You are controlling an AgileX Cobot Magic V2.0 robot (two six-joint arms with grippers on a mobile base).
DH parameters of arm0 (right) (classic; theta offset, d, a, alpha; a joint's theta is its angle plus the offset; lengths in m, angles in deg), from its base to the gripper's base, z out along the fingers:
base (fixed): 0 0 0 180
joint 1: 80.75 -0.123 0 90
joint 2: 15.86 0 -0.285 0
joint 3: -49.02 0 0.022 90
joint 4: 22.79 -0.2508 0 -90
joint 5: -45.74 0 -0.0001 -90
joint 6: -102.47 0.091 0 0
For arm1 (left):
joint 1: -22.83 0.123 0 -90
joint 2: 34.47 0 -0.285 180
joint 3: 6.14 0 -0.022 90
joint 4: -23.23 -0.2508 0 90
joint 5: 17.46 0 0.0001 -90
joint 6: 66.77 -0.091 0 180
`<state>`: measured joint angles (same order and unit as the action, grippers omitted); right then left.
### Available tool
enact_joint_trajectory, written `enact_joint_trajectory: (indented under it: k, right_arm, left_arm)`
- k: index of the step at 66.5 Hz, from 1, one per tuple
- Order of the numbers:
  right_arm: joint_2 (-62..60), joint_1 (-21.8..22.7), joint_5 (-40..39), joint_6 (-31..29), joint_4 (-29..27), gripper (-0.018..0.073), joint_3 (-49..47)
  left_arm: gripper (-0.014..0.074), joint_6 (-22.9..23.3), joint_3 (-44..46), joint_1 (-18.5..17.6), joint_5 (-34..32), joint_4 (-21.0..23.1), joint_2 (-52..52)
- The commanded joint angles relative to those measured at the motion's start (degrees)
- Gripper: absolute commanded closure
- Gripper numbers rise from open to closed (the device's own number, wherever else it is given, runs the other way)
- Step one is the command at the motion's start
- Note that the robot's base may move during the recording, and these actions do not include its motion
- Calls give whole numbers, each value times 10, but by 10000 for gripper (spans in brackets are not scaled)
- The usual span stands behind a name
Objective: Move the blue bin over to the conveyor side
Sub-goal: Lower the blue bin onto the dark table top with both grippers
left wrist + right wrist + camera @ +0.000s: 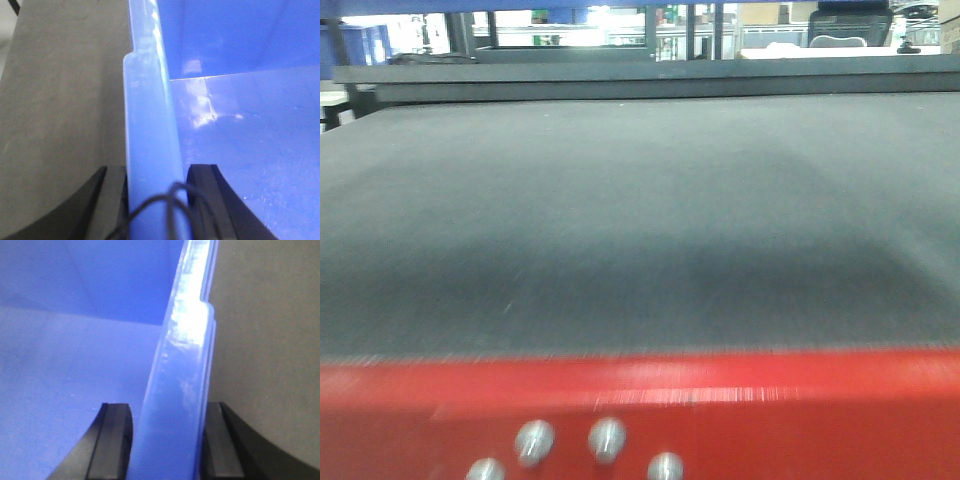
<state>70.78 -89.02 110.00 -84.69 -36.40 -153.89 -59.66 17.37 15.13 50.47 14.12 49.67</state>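
Note:
The blue bin [240,125] fills both wrist views, and its glossy floor and inner walls show nothing inside. My left gripper [156,180] straddles the bin's left rim [147,100], one black finger inside and one outside, shut on it. My right gripper [167,415] is shut on the opposite rim [182,350] the same way. Dark conveyor belt [60,100] lies outside the left wall, and the same belt [270,340] lies outside the right wall. In the front view the belt [640,220] spreads wide; the bin shows as a blue strip along the top edge, and no grippers appear there.
A red band [640,410] with round metal rivets [605,437] crosses the bottom of the front view, blurred. A dark frame [640,75] bounds the belt's far edge. Behind it stand blue racking [350,40] and a black chair [850,25].

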Motion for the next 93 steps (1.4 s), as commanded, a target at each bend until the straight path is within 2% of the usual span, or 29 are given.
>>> enact_joint_trajectory:
  k: [1, 93]
  right_arm:
    - [-12, 1, -60, -9, -1, 637, -10]
    - [-12, 1, -60, -9, -1, 637, -10]
  left_arm:
    - [616, -5, 10, 1, -47, -7, -12]
    - [616, -5, 10, 1, -49, -7, -12]
